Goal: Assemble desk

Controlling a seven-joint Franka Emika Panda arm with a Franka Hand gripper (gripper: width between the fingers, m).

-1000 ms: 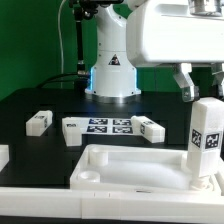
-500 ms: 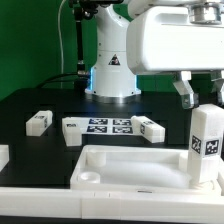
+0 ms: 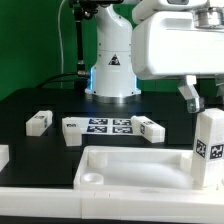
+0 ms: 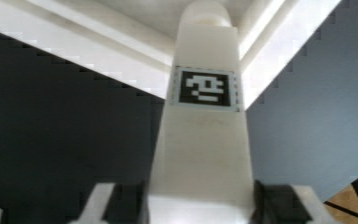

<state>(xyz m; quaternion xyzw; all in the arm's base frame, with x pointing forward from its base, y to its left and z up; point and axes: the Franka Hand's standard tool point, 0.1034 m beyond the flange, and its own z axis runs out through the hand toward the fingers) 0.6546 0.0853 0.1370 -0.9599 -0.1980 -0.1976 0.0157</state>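
The white tabletop panel (image 3: pixel 130 165) lies at the front with its raised rim up; a round corner socket (image 3: pixel 88 176) shows at its left end. My gripper (image 3: pixel 207 104) is shut on a white square leg (image 3: pixel 210 150) and holds it upright over the panel's right end. The leg's lower end is hidden behind the rim. In the wrist view the leg (image 4: pixel 206 130) with its tag (image 4: pixel 206 88) runs out from between my fingers (image 4: pixel 123 205), and the panel (image 4: pixel 87 50) lies beyond it.
The marker board (image 3: pixel 108 126) lies behind the panel. Loose white legs lie at its left (image 3: pixel 70 130) and right (image 3: pixel 150 127), one further left (image 3: pixel 38 122), and one at the left edge (image 3: pixel 2 155). The arm's base (image 3: pixel 112 75) stands at the back.
My gripper has moved down and slightly to the exterior view's right with the leg, lowering it toward the panel's right end.
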